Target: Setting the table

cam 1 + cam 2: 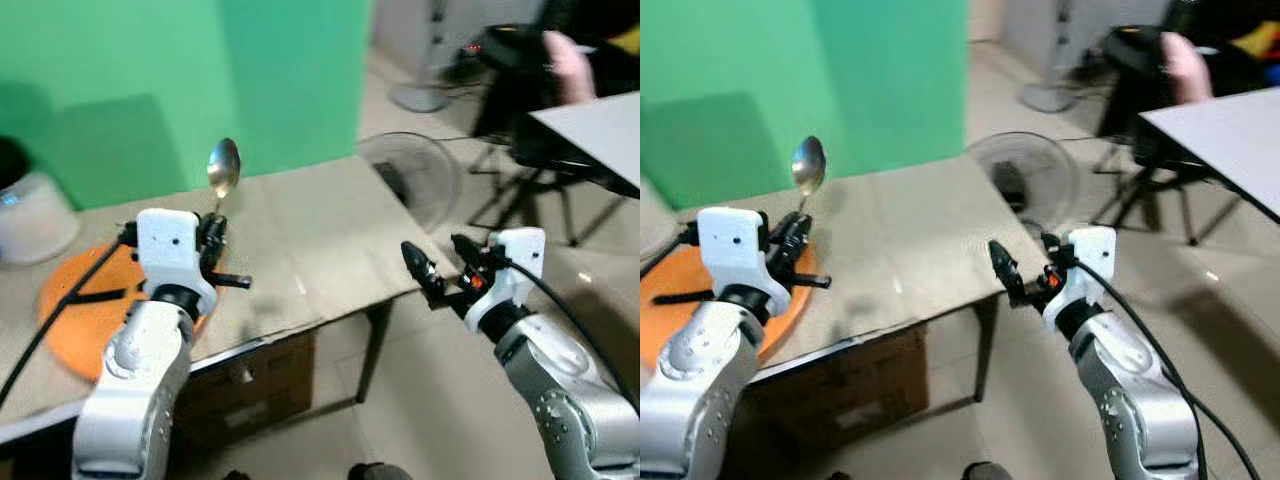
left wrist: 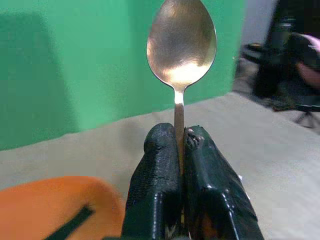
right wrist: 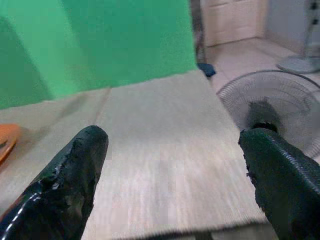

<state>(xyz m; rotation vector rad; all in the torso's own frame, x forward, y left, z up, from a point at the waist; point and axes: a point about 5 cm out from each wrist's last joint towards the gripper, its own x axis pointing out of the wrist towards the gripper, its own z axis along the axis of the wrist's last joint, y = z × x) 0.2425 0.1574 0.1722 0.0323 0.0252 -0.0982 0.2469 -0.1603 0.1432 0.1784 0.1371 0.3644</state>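
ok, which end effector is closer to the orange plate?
Left. The left end effector is above the orange plate's right edge, shut on the spoon. The right end effector is open, off the table's near right corner.

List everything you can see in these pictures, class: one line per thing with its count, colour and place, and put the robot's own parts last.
Spoon: one, silver, held upright above the table's left part.
Plate: one, orange, on the table's left side, partly behind the left arm.
Table: one, beige top, in front of the robot.
Wall: one, green, behind the table.
Fan: one, grey, on the floor past the table's right end.
Second table: one, grey, far right.
Person's sleeve: one, pink, top right.
Left gripper: one, black fingers, shut on the spoon's handle.
Right gripper: one, black fingers, open, at the table's right edge.
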